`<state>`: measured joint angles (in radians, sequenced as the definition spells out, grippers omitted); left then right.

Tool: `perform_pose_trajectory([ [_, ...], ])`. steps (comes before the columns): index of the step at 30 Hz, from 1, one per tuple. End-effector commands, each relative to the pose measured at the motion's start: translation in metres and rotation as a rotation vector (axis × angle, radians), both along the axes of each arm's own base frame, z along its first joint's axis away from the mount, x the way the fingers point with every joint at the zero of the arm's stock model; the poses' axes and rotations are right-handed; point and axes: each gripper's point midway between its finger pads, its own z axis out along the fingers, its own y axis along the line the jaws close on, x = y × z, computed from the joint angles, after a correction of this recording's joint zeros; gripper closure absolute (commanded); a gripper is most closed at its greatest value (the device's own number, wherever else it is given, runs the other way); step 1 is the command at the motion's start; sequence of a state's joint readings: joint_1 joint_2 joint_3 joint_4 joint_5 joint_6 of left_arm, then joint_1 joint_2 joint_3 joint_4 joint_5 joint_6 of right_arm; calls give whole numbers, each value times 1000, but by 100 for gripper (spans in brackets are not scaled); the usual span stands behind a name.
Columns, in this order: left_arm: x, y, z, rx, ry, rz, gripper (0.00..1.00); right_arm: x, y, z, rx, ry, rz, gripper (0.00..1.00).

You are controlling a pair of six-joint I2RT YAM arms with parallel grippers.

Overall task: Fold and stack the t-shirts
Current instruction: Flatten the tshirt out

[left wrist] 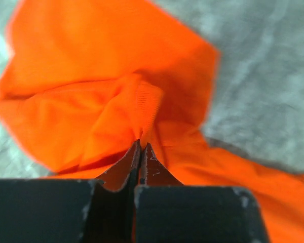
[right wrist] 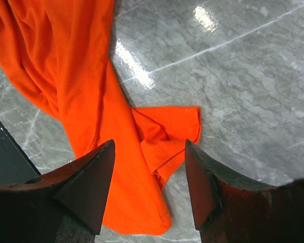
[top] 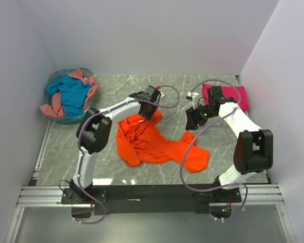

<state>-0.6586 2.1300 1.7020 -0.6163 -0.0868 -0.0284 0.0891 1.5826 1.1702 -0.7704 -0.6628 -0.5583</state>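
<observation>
The left pincer point(top: 155, 107) is pressed together on a bunched fold of the bright orange t-shirt point(top: 151, 142), gripping it at the garment's far edge near the middle of the grey marble worktop point(top: 66, 147). From the left wrist, the two dark fingers point(left wrist: 152, 167) meet with orange cloth nipped between their tips, and the fabric rises toward them in a crumpled peak. The rest of the orange shirt lies rumpled and unfolded on the worktop between the two arms. One part trails toward the right arm's side and ends in a loose flap.

The right pincer point(top: 193, 119) hangs spread wide over that trailing part and grips nothing. In the right wrist view its dark fingers point(right wrist: 93, 177) frame a wrinkled sleeve end lying on the marble below, clear of both tips.

A magenta-pink t-shirt point(top: 235, 95) lies flat in a tidy folded shape at the far right corner of the worktop, just behind the right arm, which hides part of it.

At the far left corner stands a pale blue round basket point(top: 58, 76). A teal-blue t-shirt point(top: 71, 93) is heaped inside it. A salmon-pink t-shirt point(top: 51, 109) lies tangled with the teal one and drapes over the basket's rim.
</observation>
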Motion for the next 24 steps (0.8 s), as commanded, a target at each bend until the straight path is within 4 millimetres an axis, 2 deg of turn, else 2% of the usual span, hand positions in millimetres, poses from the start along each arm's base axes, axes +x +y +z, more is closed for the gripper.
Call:
perform_pose_trajectory([
  [1,22,30,55,-34,-175,186,99,1,1,12,20,-48,-5,36],
  [2,16,57,50,0,-199,270,99,1,0,12,18,-55,-6,36],
  [3,20,81,92,-103,-282,402,99,2,-1,13,14,-60,-11,36],
  [4,26,97,110,-175,-352,492,99,3,-1,14,11,-68,-14,36],
  [5,8,128,93,-167,-335,576,99,3,-2,14,7,-72,-15,36],
  [6,6,166,130,-304,-400,738,99,3,-3,14,4,-76,-17,36],
  [7,-10,192,112,-318,-362,820,99,4,-4,13,-1,-76,-18,36],
  [8,-19,204,114,-388,-332,867,99,5,-5,13,-6,-79,-20,36],
  [9,-28,232,134,-456,-370,944,99,4,-4,12,-9,-81,-13,36],
  [10,-40,236,127,-462,-344,945,88,4,-6,9,-18,-75,-11,36],
  [11,-47,234,130,-472,-338,893,62,3,-7,8,-24,-73,-5,36],
  [12,-58,223,144,-531,-335,819,35,2,-7,6,-35,-77,15,36],
  [13,-63,219,149,-547,-330,782,6,0,-10,1,-47,-58,19,36],
  [14,-70,218,154,-538,-338,744,2,-1,-12,0,-60,-57,24,36],
  [15,-75,224,167,-539,-388,748,2,-1,-14,-2,-78,-63,36,36],
  [17,-80,236,180,-504,-461,750,1,-4,-23,-7,-128,-60,30,36],
  [18,-84,241,199,-522,-540,734,1,-4,-26,-8,-145,-65,39,36],
  [20,-91,244,200,-503,-598,684,1,-9,-27,-11,-156,-50,50,36],
  [21,-96,243,214,-534,-657,650,1,-11,-27,-14,-162,-37,54,36],
  [22,-99,239,204,-537,-648,616,0,-14,-26,-20,-170,-9,60,36],
  [24,-105,239,203,-537,-671,586,1,-19,-24,-29,-203,14,77,38],
])
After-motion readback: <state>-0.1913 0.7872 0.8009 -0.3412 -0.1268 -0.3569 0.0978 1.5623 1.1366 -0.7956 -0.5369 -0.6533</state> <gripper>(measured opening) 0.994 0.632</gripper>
